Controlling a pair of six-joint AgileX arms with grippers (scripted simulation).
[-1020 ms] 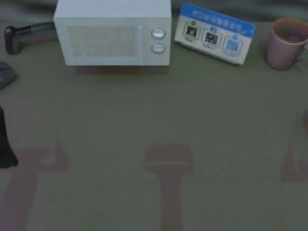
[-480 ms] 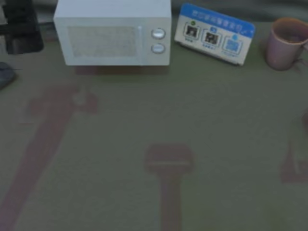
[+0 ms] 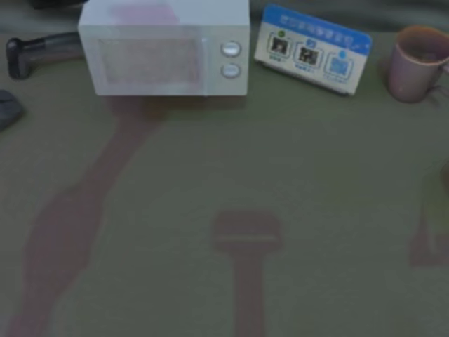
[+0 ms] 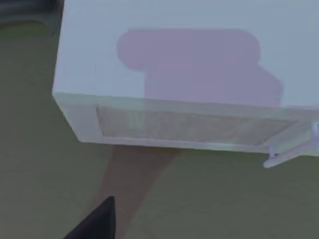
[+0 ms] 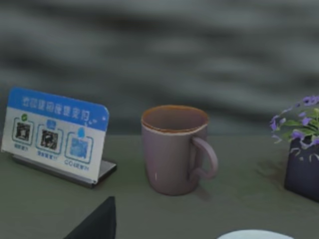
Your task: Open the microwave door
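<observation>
The microwave [image 3: 164, 48] stands at the far left of the table [image 3: 295, 175], its front facing the near side. The microwave door [image 3: 149, 62] lies flush and shut, with the two-knob panel to its right.

Only a dark bit of the left gripper appears at the top left edge of the top view; the arms' shadows fall on the table, the left one running up to the microwave and across its top. The left wrist view looks down on the microwave's top [image 4: 189, 59] and door [image 4: 189, 125], with a thin handle bar [image 4: 291, 155] at the door's edge, a detail barely readable from above. One dark fingertip [image 4: 97, 221] shows there; whether the left fingers are open or closed cannot be told.

The right wrist view alone shows a potted purple flower [image 5: 303, 149] beside the pink mug [image 5: 174, 149] and the blue-topped sign card [image 5: 52, 134]. One fingertip [image 5: 97, 221] is visible; the right fingers' state cannot be told.
</observation>
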